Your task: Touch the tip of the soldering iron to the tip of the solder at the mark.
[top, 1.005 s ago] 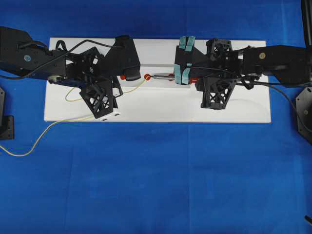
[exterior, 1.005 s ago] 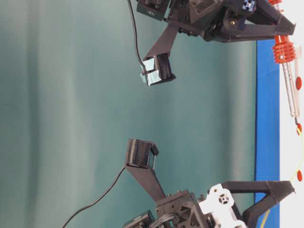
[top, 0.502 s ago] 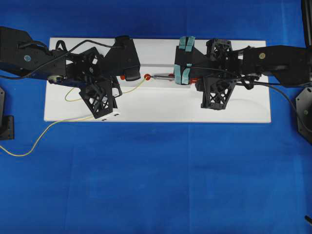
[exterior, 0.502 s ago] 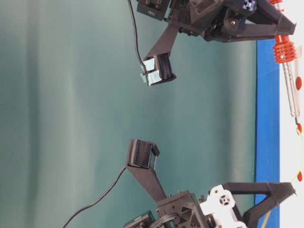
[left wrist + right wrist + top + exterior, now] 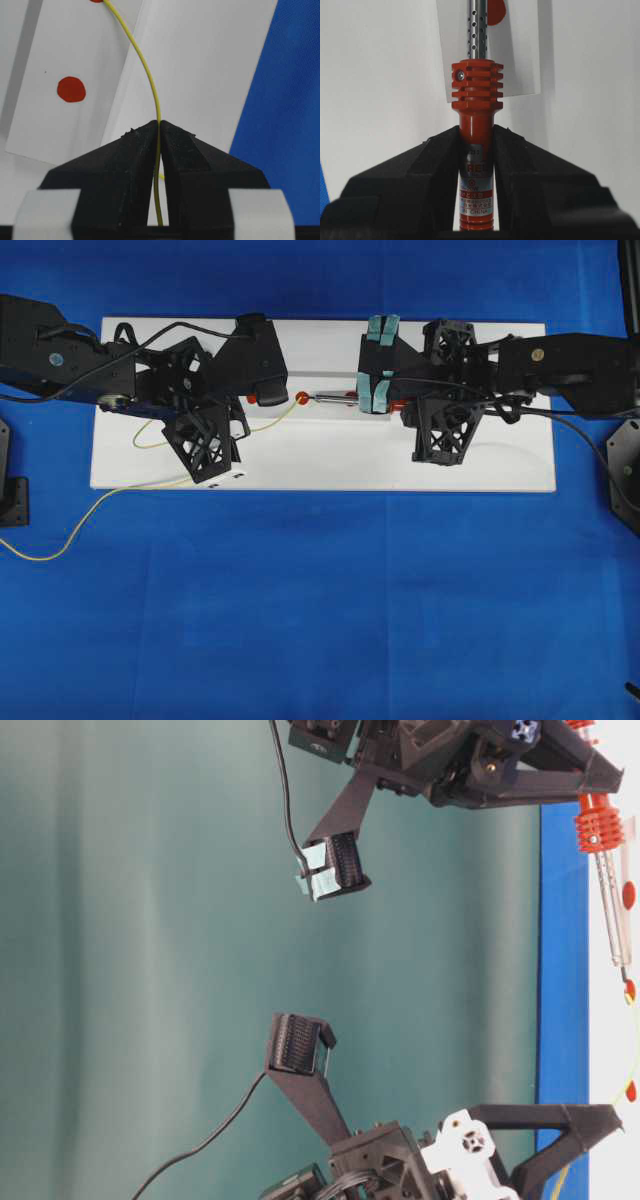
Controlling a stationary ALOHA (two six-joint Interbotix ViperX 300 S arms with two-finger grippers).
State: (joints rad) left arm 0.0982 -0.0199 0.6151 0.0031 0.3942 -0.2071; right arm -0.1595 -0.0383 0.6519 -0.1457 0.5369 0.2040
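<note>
Overhead: on the white rectangular board [image 5: 320, 465], left gripper [image 5: 262, 392] clamped on the thin yellow solder wire [image 5: 272, 420], right gripper [image 5: 378, 390] clamped on the red-handled soldering iron with silver shaft [image 5: 335, 396]; both tips converging at the middle red round mark [image 5: 302, 398]. Table-level: iron's dark tip down at the mark, solder rising toward it; actual contact too small to confirm. Left wrist: jaws pinched shut on the wire, its far end arching up to a red dot at the frame's top edge. Right wrist: jaws closed around the ribbed red handle, shaft reaching to a mark. Apparently at or near completion; only confirmed touch remaining.
</note>
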